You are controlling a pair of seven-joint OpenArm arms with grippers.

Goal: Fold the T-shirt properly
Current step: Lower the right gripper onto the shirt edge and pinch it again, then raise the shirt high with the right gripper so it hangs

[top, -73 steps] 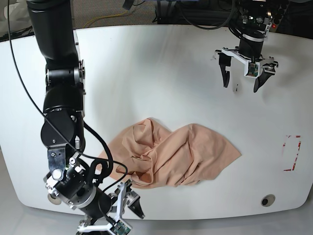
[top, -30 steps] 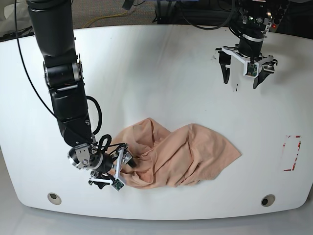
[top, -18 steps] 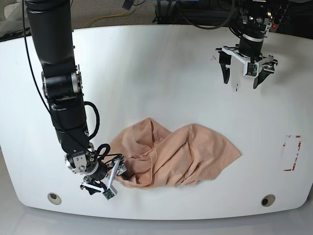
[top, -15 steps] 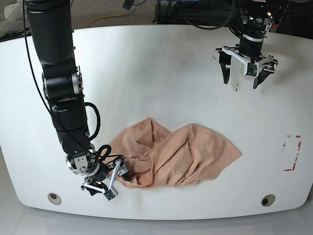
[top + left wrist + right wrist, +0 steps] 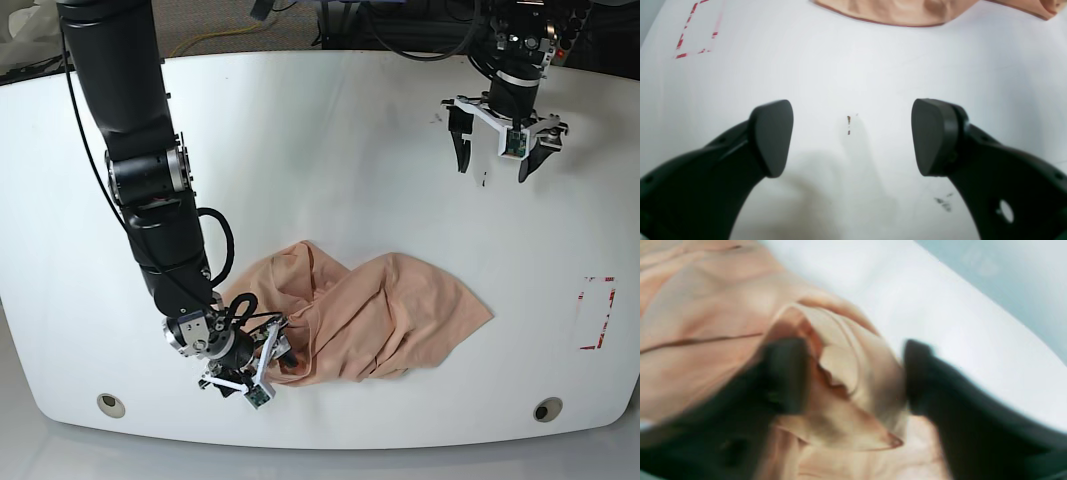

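The T-shirt (image 5: 365,315) lay crumpled in a loose heap on the near half of the white desk (image 5: 330,150), so by the look of it no proper fold had been made and nearly all the work remained: spreading it flat, then folding. The right gripper (image 5: 262,362) sat at the heap's near-left edge, its jaws partly apart on either side of a raised ridge of fabric (image 5: 846,373); the blurred wrist view did not show whether they pinched it. The left gripper (image 5: 503,152) hung over bare desk far from the shirt, jaws wide and holding nothing.
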